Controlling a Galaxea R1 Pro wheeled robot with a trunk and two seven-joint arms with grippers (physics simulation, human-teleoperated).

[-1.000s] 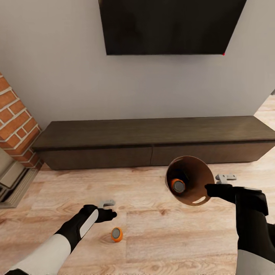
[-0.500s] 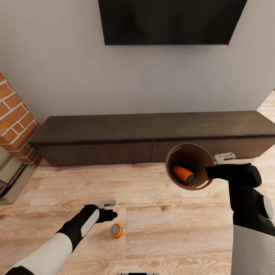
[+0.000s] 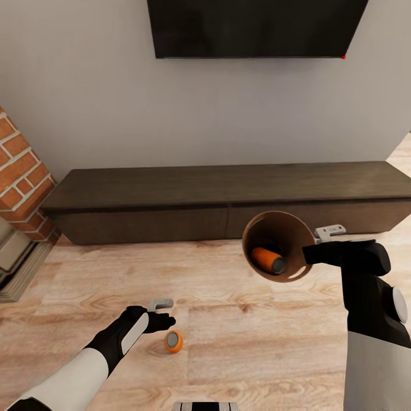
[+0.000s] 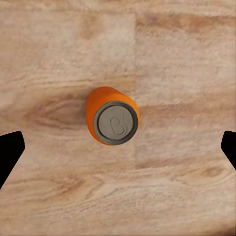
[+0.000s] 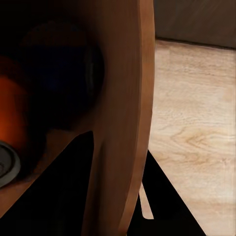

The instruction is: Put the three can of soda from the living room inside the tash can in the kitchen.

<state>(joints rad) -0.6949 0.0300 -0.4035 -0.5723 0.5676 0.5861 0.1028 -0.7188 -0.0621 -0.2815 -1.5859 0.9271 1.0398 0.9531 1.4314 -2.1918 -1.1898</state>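
My right gripper (image 3: pixel 315 249) is shut on the rim of the tash can (image 3: pixel 278 245), holding it tilted above the floor with its copper-brown inside facing me. An orange can of soda (image 3: pixel 268 260) lies inside it, with a dark can (image 3: pixel 273 248) behind. In the right wrist view the bin wall (image 5: pixel 140 98) sits between the fingers, with the orange can (image 5: pixel 10 123) and the dark blue can (image 5: pixel 64 83) inside. A second orange can (image 3: pixel 173 341) stands on the plank floor just below my open left gripper (image 3: pixel 162 314). In the left wrist view that can (image 4: pixel 113 118) is centred between the spread fingers (image 4: pixel 10 152).
A long, low dark wood cabinet (image 3: pixel 228 200) runs along the grey wall under the black TV (image 3: pixel 257 28). The brick column (image 3: pixel 20 177) and fireplace base (image 3: pixel 17 257) stand at the left. Light wood floor (image 3: pixel 257 342) spreads between the arms.
The view has shifted, so the camera moved. The right arm raised the bin slightly, and the orange can inside rolled from end-on to lying sideways. The left gripper stays over the floor can.
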